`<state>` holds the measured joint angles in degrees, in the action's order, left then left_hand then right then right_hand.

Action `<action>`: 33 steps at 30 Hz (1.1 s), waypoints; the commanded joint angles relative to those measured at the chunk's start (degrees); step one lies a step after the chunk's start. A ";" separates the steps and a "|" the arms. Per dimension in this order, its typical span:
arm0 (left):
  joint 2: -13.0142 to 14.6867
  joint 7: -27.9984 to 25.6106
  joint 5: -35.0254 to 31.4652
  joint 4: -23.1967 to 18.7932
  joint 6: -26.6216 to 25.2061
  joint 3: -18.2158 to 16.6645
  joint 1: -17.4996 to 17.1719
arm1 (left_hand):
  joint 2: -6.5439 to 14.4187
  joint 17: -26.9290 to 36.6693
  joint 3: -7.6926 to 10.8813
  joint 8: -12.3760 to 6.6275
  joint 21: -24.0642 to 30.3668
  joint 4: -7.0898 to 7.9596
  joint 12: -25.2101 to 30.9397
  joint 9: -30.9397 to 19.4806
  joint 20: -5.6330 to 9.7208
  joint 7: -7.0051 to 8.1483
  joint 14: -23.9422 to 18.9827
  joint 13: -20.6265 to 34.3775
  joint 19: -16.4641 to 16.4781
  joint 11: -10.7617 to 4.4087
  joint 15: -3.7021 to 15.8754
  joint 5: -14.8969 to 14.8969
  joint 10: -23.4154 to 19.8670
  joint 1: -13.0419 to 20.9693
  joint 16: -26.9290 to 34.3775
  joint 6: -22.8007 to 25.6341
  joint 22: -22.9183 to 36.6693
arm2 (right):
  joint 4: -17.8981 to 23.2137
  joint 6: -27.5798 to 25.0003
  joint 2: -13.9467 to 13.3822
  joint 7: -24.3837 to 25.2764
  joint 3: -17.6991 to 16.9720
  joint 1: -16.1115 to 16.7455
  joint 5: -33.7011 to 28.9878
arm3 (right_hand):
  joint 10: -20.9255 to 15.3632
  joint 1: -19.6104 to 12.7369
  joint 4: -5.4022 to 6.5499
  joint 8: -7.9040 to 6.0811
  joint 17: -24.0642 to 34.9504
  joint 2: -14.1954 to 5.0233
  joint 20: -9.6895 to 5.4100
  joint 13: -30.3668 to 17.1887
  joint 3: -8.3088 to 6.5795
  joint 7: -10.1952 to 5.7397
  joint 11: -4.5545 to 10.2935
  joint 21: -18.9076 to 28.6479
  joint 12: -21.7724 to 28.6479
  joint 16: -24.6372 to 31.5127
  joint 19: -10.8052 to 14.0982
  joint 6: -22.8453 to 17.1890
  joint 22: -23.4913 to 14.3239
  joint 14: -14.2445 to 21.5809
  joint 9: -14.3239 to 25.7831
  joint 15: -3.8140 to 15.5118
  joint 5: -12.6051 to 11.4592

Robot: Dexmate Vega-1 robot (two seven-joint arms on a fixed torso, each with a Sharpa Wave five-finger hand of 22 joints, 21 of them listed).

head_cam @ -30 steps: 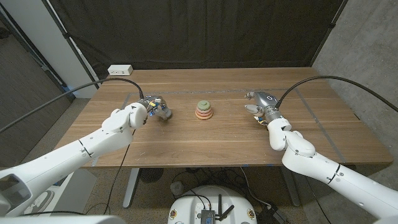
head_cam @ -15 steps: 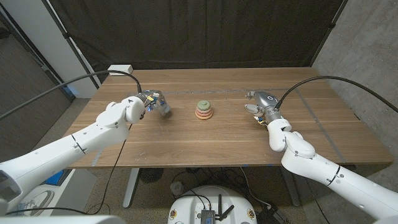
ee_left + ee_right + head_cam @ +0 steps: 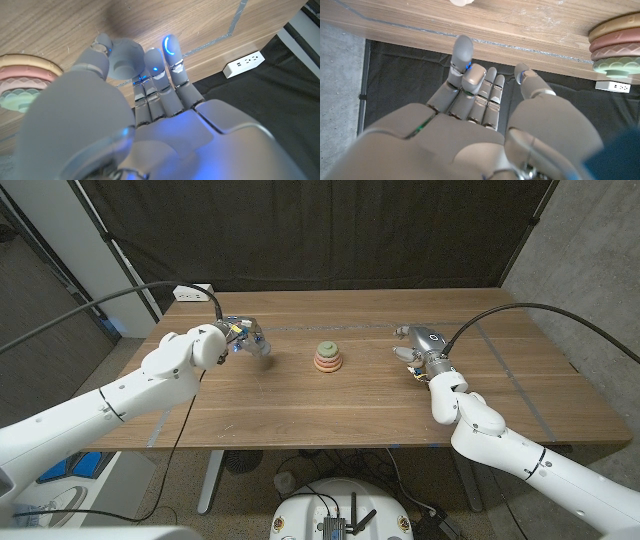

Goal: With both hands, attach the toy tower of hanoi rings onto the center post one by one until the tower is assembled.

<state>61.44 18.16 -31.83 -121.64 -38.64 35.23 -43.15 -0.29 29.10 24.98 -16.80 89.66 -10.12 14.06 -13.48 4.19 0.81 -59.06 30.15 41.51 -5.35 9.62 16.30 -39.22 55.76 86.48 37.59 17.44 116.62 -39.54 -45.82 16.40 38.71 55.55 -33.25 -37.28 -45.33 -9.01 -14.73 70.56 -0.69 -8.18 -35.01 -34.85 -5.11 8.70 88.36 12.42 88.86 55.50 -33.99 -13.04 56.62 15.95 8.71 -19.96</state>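
**Ring tower stood stacked mid-table, both hands off to the sides**

The tower of rings (image 3: 327,358) sat near the middle of the wooden table (image 3: 300,405), a low stack with wider orange and pink rings at the bottom and a green piece on top. From the left wrist camera its rings (image 3: 20,85) showed at the edge of the picture, tan over pink over pale green, lying one on another.

The left hand (image 3: 243,338) hung to the tower's left, apart from it and a little nearer the far edge. In the left wrist view its fingers (image 3: 170,55) reached out side by side toward the tabletop, with the thumb off to one side and a rounded grey object between them; small blue lights glowed on the fingertips. It held the grey object.

The right hand (image 3: 418,348) was on the tower's right, well apart from it. In the right wrist view its fingers (image 3: 462,55) were partly bent and slightly spread, with the thumb standing clear, and they gripped nothing. The stacked rings showed at that picture's edge too.

A white power strip (image 3: 193,293) lay at the table's far left corner. Dark curtains (image 3: 320,230) hung behind the table.
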 commanded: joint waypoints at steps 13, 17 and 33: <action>2.97 -1.17 2.09 -5.89 -0.27 -4.72 -2.15 | 0.37 0.12 0.06 -0.30 -0.22 0.46 -0.04 -0.97 7.79 -0.03 -0.30 0.52 0.42 -3.76 2.96 0.53 -4.61 0.03 -0.29 1.33 0.16 | 1.36 -0.86 -0.70 -0.23 -0.17 0.92 0.03 | -0.62 0.01 -0.36 0.35 0.15 -0.68 -4.17 -0.29 -0.03 0.16 -0.16 0.18 -0.14 0.21 0.43 -0.52 -0.26 0.71 0.14 3.57 -0.59; 2.19 -1.86 2.50 -5.22 0.99 -4.45 -1.88 | 0.34 0.16 0.00 -0.24 -0.23 0.44 -0.23 -1.02 7.80 -0.04 -0.41 0.65 0.43 -3.85 2.97 0.56 -4.65 0.04 -0.31 1.42 0.18 | 1.67 -1.60 -0.88 -0.80 -0.10 0.86 -0.14 | -0.66 0.03 -0.39 0.39 0.16 -0.71 -4.18 -0.31 -0.06 0.15 -0.13 0.16 -0.15 0.23 0.44 -0.53 -0.23 0.72 0.14 3.56 -0.63; -1.97 -0.55 1.26 -1.37 6.67 -1.32 2.64 | 0.26 -0.04 -0.17 0.25 -0.24 0.40 -0.91 -1.27 7.80 0.02 -0.06 1.35 0.36 -4.02 2.98 0.72 -4.97 0.39 -0.92 1.49 0.36 | 2.78 -2.39 -1.60 0.31 -1.40 2.32 0.54 | -0.93 0.17 -0.44 0.37 0.16 -0.81 -4.17 -0.38 -0.15 0.20 -0.14 0.25 -0.13 0.26 0.58 -0.94 -0.33 0.80 0.11 3.57 -0.79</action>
<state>62.08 16.84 -29.86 -125.31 -35.50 32.19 -43.17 -0.37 29.20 24.74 -16.83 89.49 -9.88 13.28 -13.48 4.18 0.78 -59.06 31.13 41.49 -5.42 9.61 16.58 -39.75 55.45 85.76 37.97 17.71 118.59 -41.15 -46.92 16.02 38.06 57.04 -33.09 -37.68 -44.86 -9.17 -14.40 70.56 -1.16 -8.18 -35.19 -35.01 -4.70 8.70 88.35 12.42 88.86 55.50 -34.39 -13.17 56.95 15.96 8.80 -20.39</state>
